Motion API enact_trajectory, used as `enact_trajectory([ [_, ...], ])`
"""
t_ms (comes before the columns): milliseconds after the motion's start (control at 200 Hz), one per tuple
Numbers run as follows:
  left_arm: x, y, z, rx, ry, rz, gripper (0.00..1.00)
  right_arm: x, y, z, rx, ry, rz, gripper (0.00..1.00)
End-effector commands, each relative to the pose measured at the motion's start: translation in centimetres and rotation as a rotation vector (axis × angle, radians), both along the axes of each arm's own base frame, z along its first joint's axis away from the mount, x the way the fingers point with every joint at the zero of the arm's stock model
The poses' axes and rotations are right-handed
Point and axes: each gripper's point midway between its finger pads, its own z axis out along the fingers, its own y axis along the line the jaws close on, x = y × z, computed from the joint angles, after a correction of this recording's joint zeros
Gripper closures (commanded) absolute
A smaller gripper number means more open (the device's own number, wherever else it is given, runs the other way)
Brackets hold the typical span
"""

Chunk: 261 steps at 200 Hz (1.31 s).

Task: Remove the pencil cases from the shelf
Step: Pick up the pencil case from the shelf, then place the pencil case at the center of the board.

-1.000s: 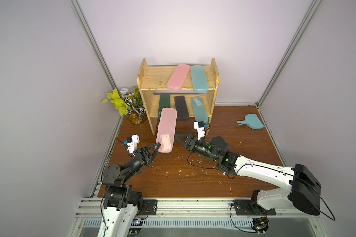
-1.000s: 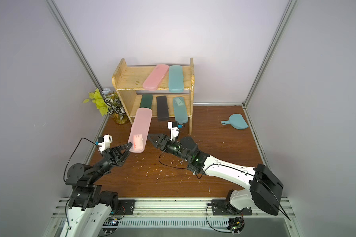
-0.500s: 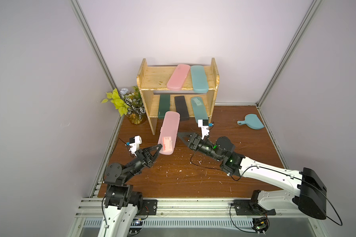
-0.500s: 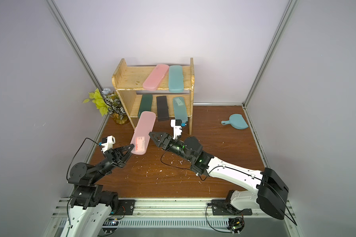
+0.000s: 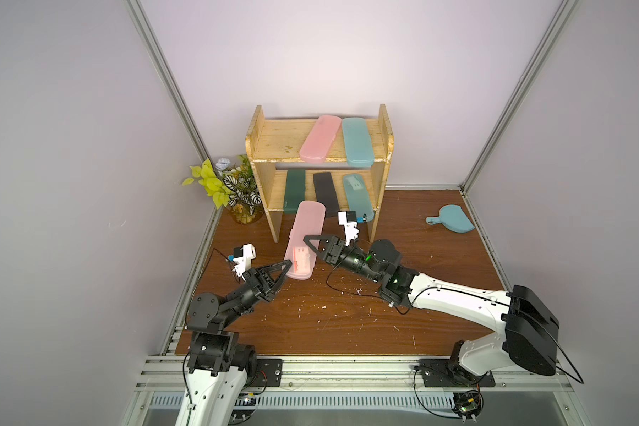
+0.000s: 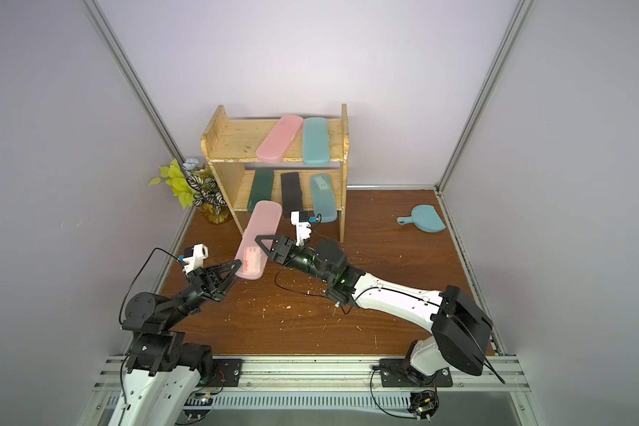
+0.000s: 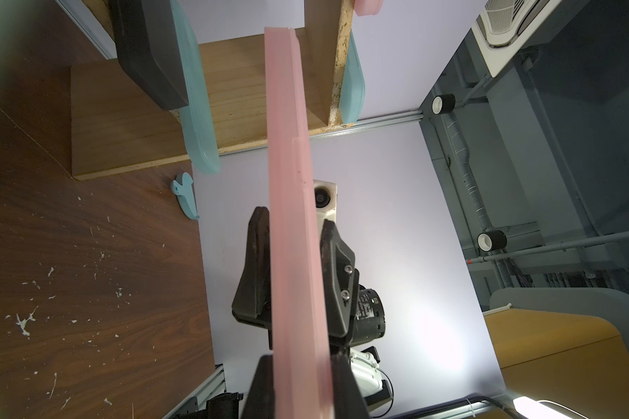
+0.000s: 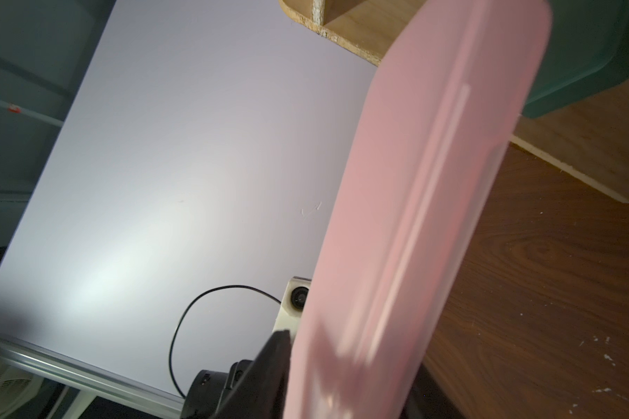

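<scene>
A translucent pink pencil case (image 5: pixel 305 236) (image 6: pixel 259 232) hangs tilted above the floor in front of the shelf (image 5: pixel 273 142). My left gripper (image 5: pixel 287 264) (image 7: pixel 302 393) is shut on its near end. From the other side, my right gripper (image 5: pixel 307 244) (image 8: pixel 345 384) is closing around the case's middle, its fingers (image 7: pixel 258 254) not yet pressed on the flat faces. On the top board lie a pink case (image 5: pixel 320 138) and a teal case (image 5: pixel 356 142). The lower board holds a dark green case (image 5: pixel 294 190), a black case (image 5: pixel 325 190) and a teal case (image 5: pixel 356 195).
A potted plant (image 5: pixel 233 191) stands in the left corner beside the shelf. A teal dustpan (image 5: pixel 450 219) lies on the brown floor at the far right. White crumbs are scattered over the floor between the arms.
My right gripper has slid in over the held pink case and its jaws have narrowed around it. The left gripper still grips the near end.
</scene>
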Motion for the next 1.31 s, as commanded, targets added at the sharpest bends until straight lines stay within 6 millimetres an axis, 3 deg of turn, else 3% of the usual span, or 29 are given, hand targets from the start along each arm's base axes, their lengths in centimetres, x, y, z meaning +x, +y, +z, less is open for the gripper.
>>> enact_trajectory([
  [0, -1.1, -0.3, 1.5, -0.001, -0.077, -0.027, 1.0, -1.1, -0.3, 3.9, 0.116, -0.057, 0.04, 0.64],
  [185, -0.8, -0.3, 1.1, 0.004, -0.07, -0.02, 0.96, -1.3, -0.8, 3.1, 0.114, -0.036, 0.038, 0.72],
  [345, -0.3, -0.2, 0.4, 0.027, -0.043, -0.006, 0.39, -1.3, -1.2, 1.6, 0.079, -0.011, 0.028, 0.74],
  [475, 0.5, 0.1, -1.2, 0.091, 0.018, 0.037, 0.12, -1.2, -1.5, -0.5, 0.02, 0.011, 0.009, 0.75],
  [596, 1.1, 0.8, -3.1, 0.18, 0.094, 0.098, 0.04, -1.1, -1.8, -3.9, -0.081, 0.032, -0.01, 0.76],
  [796, 2.2, 3.2, -6.0, 0.41, 0.21, 0.248, 0.0, -1.4, -1.0, -9.7, -0.223, 0.053, -0.01, 0.78],
  [961, 3.1, 5.6, -5.5, 0.527, 0.219, 0.389, 0.0, -1.3, 0.7, -13.1, -0.261, 0.079, -0.026, 0.8],
  [1121, 3.6, 7.0, -5.3, 0.551, 0.231, 0.476, 0.0, -1.1, 3.7, -16.3, -0.298, 0.121, -0.009, 0.81],
  [1301, 3.9, 8.4, -4.7, 0.602, 0.205, 0.559, 0.01, -0.7, 7.0, -18.6, -0.295, 0.157, 0.025, 0.82],
])
